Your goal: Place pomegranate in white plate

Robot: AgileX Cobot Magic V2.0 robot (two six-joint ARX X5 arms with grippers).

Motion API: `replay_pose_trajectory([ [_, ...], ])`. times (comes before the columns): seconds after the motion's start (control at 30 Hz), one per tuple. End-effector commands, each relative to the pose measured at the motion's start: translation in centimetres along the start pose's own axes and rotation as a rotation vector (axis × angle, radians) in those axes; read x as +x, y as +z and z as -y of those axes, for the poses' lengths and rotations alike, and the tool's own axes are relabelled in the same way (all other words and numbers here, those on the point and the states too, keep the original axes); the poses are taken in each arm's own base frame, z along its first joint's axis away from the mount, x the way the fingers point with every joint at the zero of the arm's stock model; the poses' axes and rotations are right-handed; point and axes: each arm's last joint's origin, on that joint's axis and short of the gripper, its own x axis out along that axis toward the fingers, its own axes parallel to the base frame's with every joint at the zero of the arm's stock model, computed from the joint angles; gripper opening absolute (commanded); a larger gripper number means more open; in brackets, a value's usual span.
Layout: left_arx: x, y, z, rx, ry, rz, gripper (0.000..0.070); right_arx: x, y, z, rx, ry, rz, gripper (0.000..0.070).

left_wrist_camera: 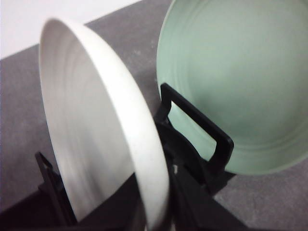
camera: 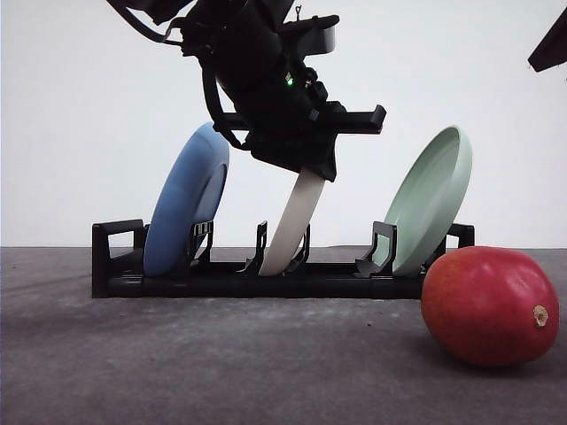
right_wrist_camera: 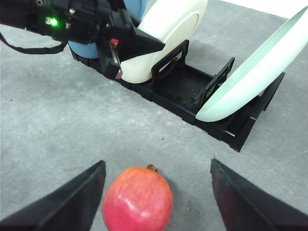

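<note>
The pomegranate [camera: 490, 305] lies on the grey table at the front right, its tan nub pointing right. In the right wrist view the pomegranate [right_wrist_camera: 137, 199] sits between the wide-apart fingers of my open right gripper [right_wrist_camera: 158, 166], touching neither. The white plate [camera: 295, 221] stands tilted in the middle slot of a black rack [camera: 266, 279]. My left gripper [camera: 308, 168] sits over the plate's top edge and appears shut on the rim. In the left wrist view the white plate [left_wrist_camera: 96, 134] runs down between the dark fingers.
A blue plate [camera: 186, 199] leans in the rack's left slot and a pale green plate [camera: 430, 199] in its right slot. The rack stands behind the fruit. Part of my right arm [camera: 554, 40] shows at the upper right.
</note>
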Motion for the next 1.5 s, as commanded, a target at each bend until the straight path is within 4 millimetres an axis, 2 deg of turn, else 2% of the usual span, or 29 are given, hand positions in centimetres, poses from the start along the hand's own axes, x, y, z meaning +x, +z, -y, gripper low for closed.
replay_pose_trajectory([
  [0.0,-0.4,1.1,0.2,-0.035,-0.001,0.035,0.0052,-0.2,0.6,-0.1,0.0,0.003,0.026,0.0441],
  [0.1,-0.9,1.5,0.0,-0.054,-0.001,0.049,0.0007,-0.2,0.6,-0.1,0.0,0.002,0.026,0.0441],
  [0.47,-3.8,3.6,-0.8,-0.135,-0.006,0.093,0.001,-0.2,0.6,-0.1,0.001,0.003,0.026,0.0441],
  [0.6,-5.6,4.3,-1.2,-0.154,-0.03,0.09,0.001,-0.2,0.6,-0.1,0.001,0.003,0.026,0.0441],
  [1.0,-11.6,5.6,-2.2,-0.294,-0.267,0.031,0.001,-0.2,0.6,-0.1,0.001,0.003,0.025,0.0441],
  [1.17,-13.5,3.7,-2.2,-0.345,-0.326,0.09,0.001,-0.2,0.6,-0.1,0.001,0.002,0.025,0.0441],
  [1.33,-15.5,-0.1,-2.4,-0.387,-0.365,0.216,0.001,-0.2,0.6,-0.1,0.001,0.002,0.025,0.0441],
  [1.47,-17.3,-3.2,-2.5,-0.349,-0.378,0.275,0.001,-0.2,0.6,-0.1,0.001,0.002,0.025,0.0441],
])
